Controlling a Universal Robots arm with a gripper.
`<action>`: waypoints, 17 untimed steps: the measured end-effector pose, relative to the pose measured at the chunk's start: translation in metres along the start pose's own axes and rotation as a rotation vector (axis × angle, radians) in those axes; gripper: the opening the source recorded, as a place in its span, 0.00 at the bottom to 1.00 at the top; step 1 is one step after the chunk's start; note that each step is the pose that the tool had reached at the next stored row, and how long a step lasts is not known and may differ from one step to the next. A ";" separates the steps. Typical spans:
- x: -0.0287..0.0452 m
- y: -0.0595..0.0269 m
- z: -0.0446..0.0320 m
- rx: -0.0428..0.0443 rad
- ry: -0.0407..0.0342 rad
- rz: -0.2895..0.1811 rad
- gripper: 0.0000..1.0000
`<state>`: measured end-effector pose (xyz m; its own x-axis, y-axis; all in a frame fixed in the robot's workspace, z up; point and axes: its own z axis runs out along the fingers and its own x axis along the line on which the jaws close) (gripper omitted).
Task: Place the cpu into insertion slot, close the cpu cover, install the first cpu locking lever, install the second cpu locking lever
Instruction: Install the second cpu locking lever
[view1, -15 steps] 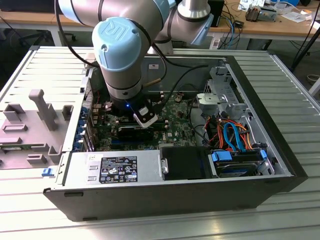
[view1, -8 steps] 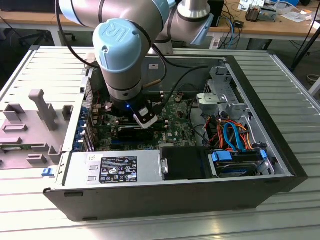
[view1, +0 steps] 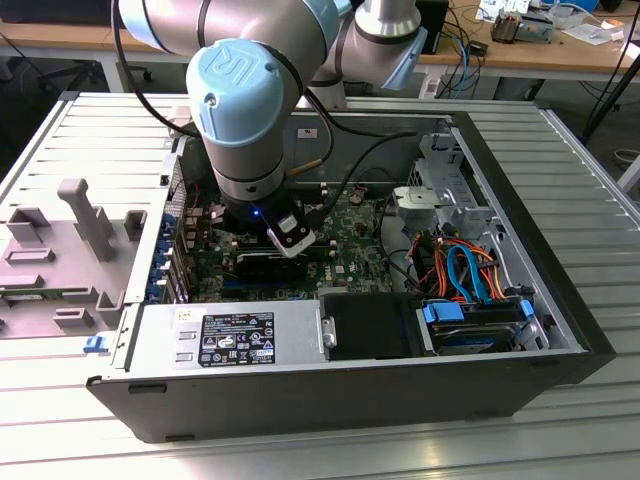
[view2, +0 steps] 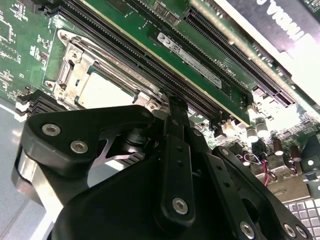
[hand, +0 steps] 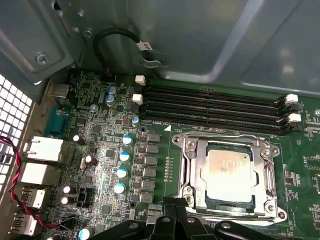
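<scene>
Gripper (hand: 172, 212) lowered to the edge of the insertion slot (hand: 186, 186), fingers pressed together on nothing visible

The cpu (hand: 230, 170) is seen seated in the slot, and the cpu cover (hand: 227, 140) is laid flat around it, its window leaving the silver top exposed. The fingertips are held just beside the socket's rim, judged to be placed for working a locking lever. Four black memory slots (hand: 210, 107) are counted beyond the socket, with one chip and one cover
</scene>
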<state>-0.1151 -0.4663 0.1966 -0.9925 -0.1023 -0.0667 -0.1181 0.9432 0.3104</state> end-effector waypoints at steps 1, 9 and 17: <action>0.0000 0.0000 0.0000 -0.0002 -0.0001 0.000 0.11; -0.0002 0.0016 -0.0008 -0.0044 -0.0005 0.000 0.11; -0.0003 0.0018 -0.0001 -0.0088 -0.0001 0.001 0.11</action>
<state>-0.1151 -0.4646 0.1973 -0.9926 -0.1015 -0.0665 -0.1175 0.9405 0.3188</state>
